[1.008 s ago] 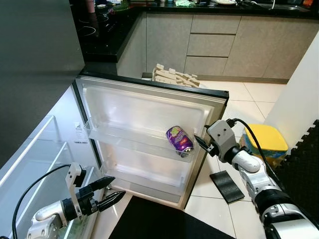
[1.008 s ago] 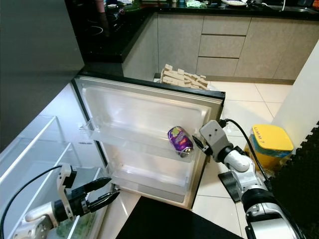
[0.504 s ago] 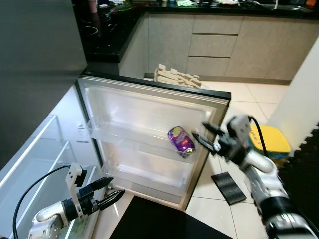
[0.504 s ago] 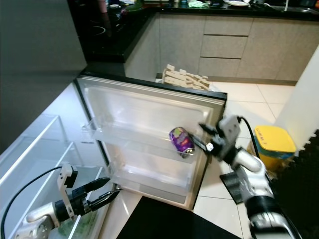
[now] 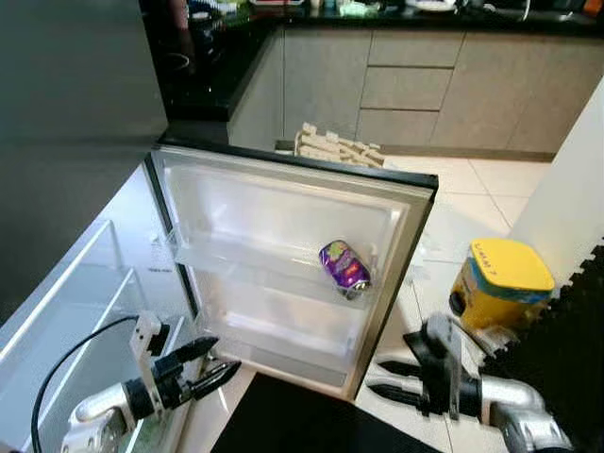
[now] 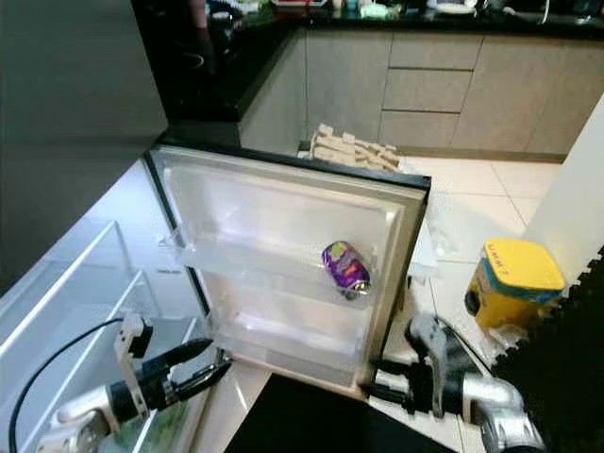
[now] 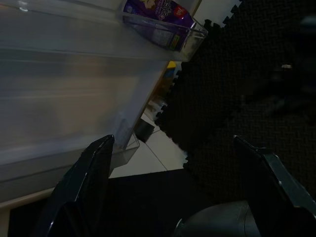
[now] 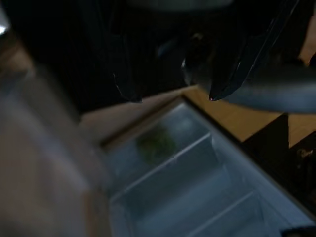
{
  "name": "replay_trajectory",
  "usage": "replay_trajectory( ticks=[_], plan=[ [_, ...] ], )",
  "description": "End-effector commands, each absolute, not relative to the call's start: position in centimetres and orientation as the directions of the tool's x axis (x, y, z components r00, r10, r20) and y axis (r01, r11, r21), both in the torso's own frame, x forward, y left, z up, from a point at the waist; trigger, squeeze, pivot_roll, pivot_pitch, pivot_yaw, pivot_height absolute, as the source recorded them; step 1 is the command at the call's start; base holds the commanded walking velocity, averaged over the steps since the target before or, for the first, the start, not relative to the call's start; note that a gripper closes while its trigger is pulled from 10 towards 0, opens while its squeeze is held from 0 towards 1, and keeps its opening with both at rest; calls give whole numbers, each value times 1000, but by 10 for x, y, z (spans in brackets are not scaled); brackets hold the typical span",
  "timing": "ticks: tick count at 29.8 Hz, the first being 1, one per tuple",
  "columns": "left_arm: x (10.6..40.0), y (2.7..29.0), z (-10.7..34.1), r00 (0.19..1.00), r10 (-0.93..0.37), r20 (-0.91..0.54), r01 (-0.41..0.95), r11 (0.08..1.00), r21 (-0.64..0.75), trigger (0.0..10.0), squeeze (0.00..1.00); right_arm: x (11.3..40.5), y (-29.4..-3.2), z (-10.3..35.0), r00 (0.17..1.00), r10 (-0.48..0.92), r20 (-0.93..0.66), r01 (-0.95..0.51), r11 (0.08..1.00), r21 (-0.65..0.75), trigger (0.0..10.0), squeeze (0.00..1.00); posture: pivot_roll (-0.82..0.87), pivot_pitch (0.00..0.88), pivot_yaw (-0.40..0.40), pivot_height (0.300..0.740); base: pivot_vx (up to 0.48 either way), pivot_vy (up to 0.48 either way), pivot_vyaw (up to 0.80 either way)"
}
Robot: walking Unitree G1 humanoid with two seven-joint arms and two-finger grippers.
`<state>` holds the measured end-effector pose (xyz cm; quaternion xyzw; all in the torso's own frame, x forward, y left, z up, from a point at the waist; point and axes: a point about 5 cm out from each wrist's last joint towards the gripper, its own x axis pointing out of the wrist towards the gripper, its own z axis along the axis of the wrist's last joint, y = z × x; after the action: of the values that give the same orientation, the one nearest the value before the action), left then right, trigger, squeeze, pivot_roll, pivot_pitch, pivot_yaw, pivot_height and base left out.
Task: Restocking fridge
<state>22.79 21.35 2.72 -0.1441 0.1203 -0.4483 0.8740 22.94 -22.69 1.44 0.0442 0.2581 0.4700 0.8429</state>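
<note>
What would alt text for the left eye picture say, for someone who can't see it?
An open fridge door with a purple can lying on its side in the upper door shelf. Two black robot grippers, left gripper and right gripper, hang low with jaws open and empty, and a yellow tub stands on the tiled floor.

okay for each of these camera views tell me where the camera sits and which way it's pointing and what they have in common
Left eye view: on the head, looking down at the open fridge door with the purple can in its shelf; left pincer and right pincer show low.
Right eye view: same head, same scene, slightly offset.
Left wrist view: along the left pincer's open fingers, facing the door shelf and can.
Right wrist view: dark and blurred, along the right pincer's fingers toward the fridge's clear drawers.
Shared: both eye views and the left wrist view see the can.
</note>
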Motion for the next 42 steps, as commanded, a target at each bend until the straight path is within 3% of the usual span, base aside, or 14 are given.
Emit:
replay_trajectory(
  ticks=[1, 3, 4, 5, 6, 7, 8, 10, 14, 19, 37, 42],
  plan=[
    [226, 206, 22, 555, -827, -85, 753, 543, -372, 10000, 0, 221, -231, -4, 472, 746, -469, -694, 643, 324, 10000, 0, -58, 0, 8, 740, 0, 0, 0],
    [226, 206, 22, 555, -827, -85, 753, 543, -372, 10000, 0, 221, -231, -4, 472, 746, -469, -694, 643, 324, 10000, 0, -58, 0, 8, 740, 0, 0, 0],
    [227, 205, 23, 551, -830, -83, 756, 539, -371, 10000, 0, 213, -236, -18, 524, 663, -535, -600, 733, 320, 10000, 0, -58, 0, 9, 740, 0, 0, 0],
    [227, 205, 23, 551, -830, -83, 756, 539, -371, 10000, 0, 213, -236, -18, 524, 663, -535, -600, 733, 320, 10000, 0, -58, 0, 9, 740, 0, 0, 0],
    [228, 203, 23, 549, -832, -81, 759, 537, -368, 10000, 0, 205, -240, -32, 566, 564, -601, -493, 816, 301, 10000, 0, -58, 0, 8, 740, 0, 0, 0],
    [228, 203, 23, 549, -832, -81, 759, 537, -368, 10000, 0, 205, -240, -32, 566, 564, -601, -493, 816, 301, 10000, 0, -58, 0, 8, 740, 0, 0, 0],
    [229, 200, 22, 549, -832, -83, 760, 538, -365, 10000, 0, 197, -242, -43, 596, 463, -656, -396, 880, 262, 10000, 0, -60, 0, 10, 740, 0, 0, 0],
    [230, 199, 21, 549, -831, -84, 759, 539, -365, 10000, 0, 190, -242, -51, 611, 380, -694, -320, 921, 223, 10000, 0, -59, 0, 10, 740, 0, 0, 0],
    [229, 193, 18, 546, -834, -85, 759, 535, -371, 10000, 0, 174, -239, -66, 606, 265, -750, -185, 964, 191, 10000, 0, -62, 0, 12, 740, 0, 0, 0],
    [230, 186, 18, 532, -844, -70, 772, 517, -369, 10000, 0, 144, -235, -86, 531, 123, -838, -46, 992, 116, 10000, 0, -59, 0, 10, 740, 0, 0, -480],
    [240, 177, 27, 525, -850, -42, 800, 510, -316, 10000, 0, 139, -231, -91, 513, 66, -856, -36, 998, 55, 10000, 0, -60, 0, 8, 740, 0, 0, -800],
    [242, 178, 28, 543, -838, -48, 794, 531, -295, 10000, 0, 139, -225, -92, 515, 86, -853, -68, 996, 60, 10000, 0, -57, 0, 10, 740, 0, 0, -88]
  ],
)
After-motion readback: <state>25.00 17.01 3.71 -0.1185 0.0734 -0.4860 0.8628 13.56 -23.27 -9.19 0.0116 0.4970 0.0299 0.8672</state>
